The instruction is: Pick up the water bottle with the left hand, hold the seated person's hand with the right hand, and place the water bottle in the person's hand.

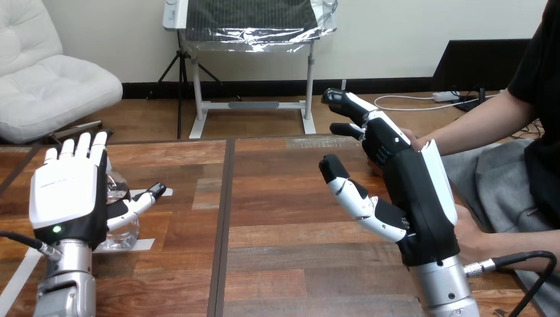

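The left hand [69,198] stands upright at the left of the wooden plank table [277,198], its smooth white shell facing the camera, fingers straight and thumb spread. The clear, rounded plastic water bottle [124,228] sits on the table just behind its palm, partly hidden. The right hand [413,191] is open, its black jointed fingers extended beside the person's hand [411,137]; contact cannot be confirmed.

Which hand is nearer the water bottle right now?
Left. The left hand is right at the water bottle, partly covering it; the right hand is across the table beside the person's hand.
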### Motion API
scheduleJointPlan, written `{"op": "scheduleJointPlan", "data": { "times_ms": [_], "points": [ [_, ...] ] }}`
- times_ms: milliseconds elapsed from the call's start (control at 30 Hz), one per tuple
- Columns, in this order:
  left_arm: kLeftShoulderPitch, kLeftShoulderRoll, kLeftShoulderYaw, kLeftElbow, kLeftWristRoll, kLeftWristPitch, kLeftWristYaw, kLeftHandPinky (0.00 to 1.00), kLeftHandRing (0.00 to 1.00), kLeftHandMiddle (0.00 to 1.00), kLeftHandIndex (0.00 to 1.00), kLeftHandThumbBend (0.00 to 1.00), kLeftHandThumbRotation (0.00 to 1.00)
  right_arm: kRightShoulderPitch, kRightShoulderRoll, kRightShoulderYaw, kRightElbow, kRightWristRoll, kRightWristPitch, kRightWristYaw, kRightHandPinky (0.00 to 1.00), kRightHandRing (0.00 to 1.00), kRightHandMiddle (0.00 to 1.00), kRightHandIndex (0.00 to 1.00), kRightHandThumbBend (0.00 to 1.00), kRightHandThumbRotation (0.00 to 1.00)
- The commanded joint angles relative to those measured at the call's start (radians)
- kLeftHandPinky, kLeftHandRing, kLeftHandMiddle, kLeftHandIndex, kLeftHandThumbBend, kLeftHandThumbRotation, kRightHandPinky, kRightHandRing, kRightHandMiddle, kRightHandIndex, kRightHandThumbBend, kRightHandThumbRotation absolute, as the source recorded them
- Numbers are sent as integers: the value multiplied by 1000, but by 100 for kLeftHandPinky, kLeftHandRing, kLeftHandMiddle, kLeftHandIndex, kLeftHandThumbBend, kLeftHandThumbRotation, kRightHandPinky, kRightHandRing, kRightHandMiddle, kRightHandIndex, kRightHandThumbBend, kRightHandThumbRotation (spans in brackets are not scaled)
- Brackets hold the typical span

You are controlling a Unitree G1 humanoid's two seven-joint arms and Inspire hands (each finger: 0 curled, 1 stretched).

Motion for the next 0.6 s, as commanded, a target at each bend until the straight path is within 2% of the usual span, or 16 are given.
{"op": "scheduleJointPlan", "data": {
  "times_ms": [0,567],
  "points": [
    [-95,29,-26,19,16,1,-5,96,95,95,93,70,86,-69,-4,-13,3,-7,-13,-14,77,86,87,81,43,35],
    [-133,26,-54,61,6,27,-75,94,93,93,91,70,87,-66,-5,-12,2,-1,-7,-11,76,86,87,81,44,35]
  ]
}}
